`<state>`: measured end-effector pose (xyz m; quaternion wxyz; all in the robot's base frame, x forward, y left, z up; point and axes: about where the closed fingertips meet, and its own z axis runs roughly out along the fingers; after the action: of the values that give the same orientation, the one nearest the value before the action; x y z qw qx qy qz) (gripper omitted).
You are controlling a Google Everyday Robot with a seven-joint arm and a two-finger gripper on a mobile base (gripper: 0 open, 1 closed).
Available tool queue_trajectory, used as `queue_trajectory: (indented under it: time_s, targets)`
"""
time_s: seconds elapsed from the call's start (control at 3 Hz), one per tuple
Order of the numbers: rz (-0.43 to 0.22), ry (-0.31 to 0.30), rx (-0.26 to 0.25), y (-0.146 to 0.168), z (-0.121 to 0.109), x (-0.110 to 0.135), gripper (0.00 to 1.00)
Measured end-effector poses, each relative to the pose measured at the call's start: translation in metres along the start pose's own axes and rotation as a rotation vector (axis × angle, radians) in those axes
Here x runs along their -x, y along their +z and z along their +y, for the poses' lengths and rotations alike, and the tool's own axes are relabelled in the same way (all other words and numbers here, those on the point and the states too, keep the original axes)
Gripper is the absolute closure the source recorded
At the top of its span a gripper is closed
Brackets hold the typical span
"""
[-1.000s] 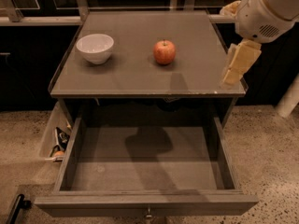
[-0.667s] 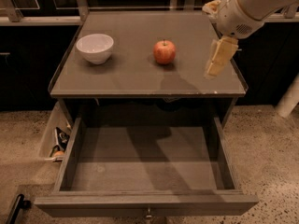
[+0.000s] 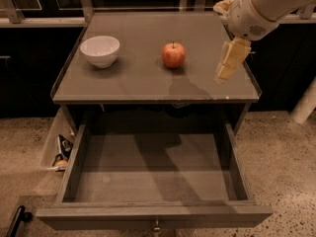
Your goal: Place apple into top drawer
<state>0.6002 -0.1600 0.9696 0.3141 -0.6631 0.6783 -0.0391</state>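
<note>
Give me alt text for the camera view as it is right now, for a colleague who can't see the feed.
An apple sits on the cabinet top, to the right of a white bowl. The gripper hangs above the top's right side, apart from the apple. Below, the top drawer is pulled open with nothing in it.

this is looking like a kitchen: a flat grey surface [image 3: 143,80] is carrying a round white ceramic bowl [image 3: 100,50], dark cupboard fronts [image 3: 24,73] are standing behind, speckled stone flooring [image 3: 284,152] is lying below; the pale claw [image 3: 223,75] is hovering over the surface's right edge.
</note>
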Motion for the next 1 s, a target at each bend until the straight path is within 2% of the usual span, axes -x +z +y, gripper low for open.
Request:
queue_trajectory:
  time_s: [0.33, 0.67, 1.0]
  targets:
    - [-0.070, 0.048, -0.021, 0.023, -0.012, 0.006, 0.00]
    - [-0.196, 0.126, -0.048, 0.048, -0.031, 0.007, 0.00]
    - [-0.311, 0.204, -0.033, 0.075, -0.039, 0.010, 0.00]
